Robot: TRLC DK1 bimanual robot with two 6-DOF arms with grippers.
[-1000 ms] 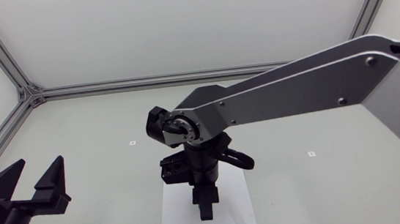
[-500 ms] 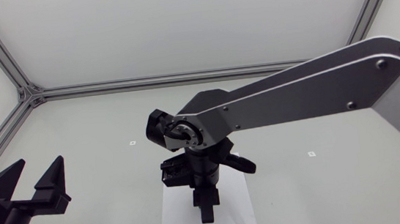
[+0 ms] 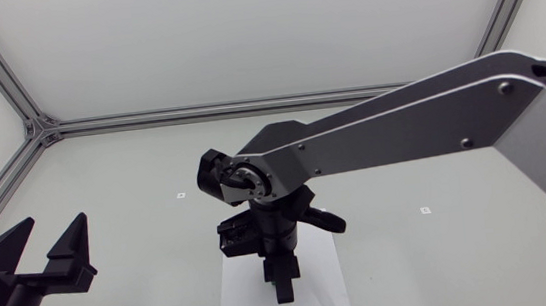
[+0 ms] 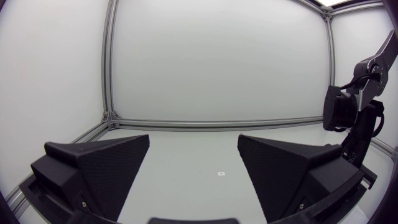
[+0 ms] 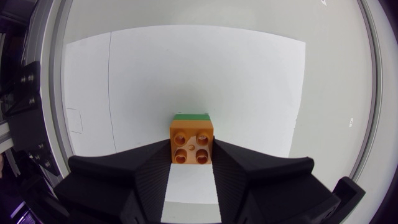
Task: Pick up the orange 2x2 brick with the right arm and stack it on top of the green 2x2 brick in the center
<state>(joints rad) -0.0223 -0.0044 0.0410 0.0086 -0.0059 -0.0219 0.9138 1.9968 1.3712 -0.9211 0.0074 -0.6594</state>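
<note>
Currently the right gripper [image 3: 283,295] points straight down over a white sheet [image 3: 237,297] at 6 o'clock on the table [image 3: 135,176]. It is clenched on the orange brick [image 5: 191,144], with a finger touching each side. A strip of the green brick [image 5: 191,116] shows just beyond the orange one's far edge, underneath it; whether they are seated together I cannot tell. The left gripper [image 3: 54,229] is at 8 o'clock, released, holding nothing.

The head camera looks down from high above the white sheet [image 3: 239,302]; the right wrist camera faces down close over it, sharing it. The left wrist camera looks level across the table [image 4: 205,163], well beside the sheet.
</note>
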